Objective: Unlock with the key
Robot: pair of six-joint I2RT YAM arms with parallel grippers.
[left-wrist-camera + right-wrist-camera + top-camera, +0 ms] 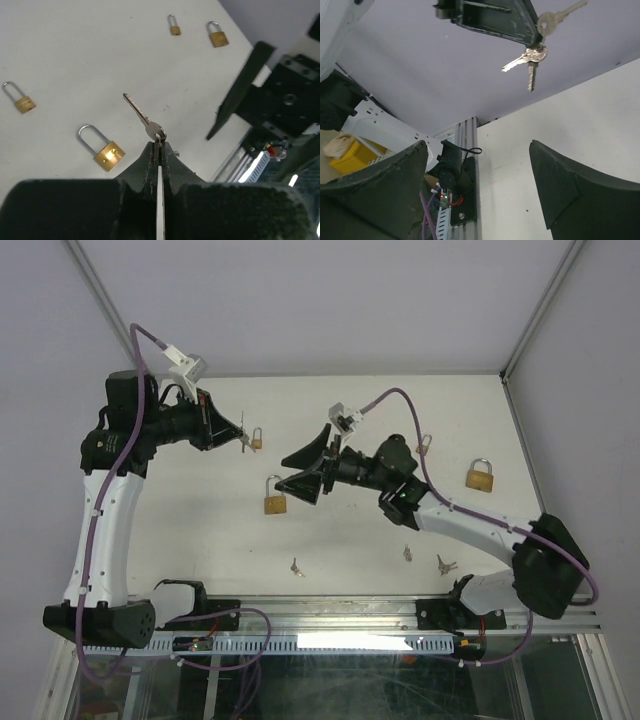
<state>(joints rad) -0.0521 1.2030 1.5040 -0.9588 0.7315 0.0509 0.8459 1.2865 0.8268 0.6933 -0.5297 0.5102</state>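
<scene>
My left gripper is shut on the head of a silver key, whose blade points away from me above the table. In the right wrist view that key sticks out of the left gripper, and two more keys dangle from its ring. A brass padlock lies flat on the table below. My right gripper is open and holds nothing. It hovers just right of the left gripper, facing it.
A small padlock lies near the key's tip. Two more padlocks lie to the right, one small and one larger. Loose keys rest near the front rail.
</scene>
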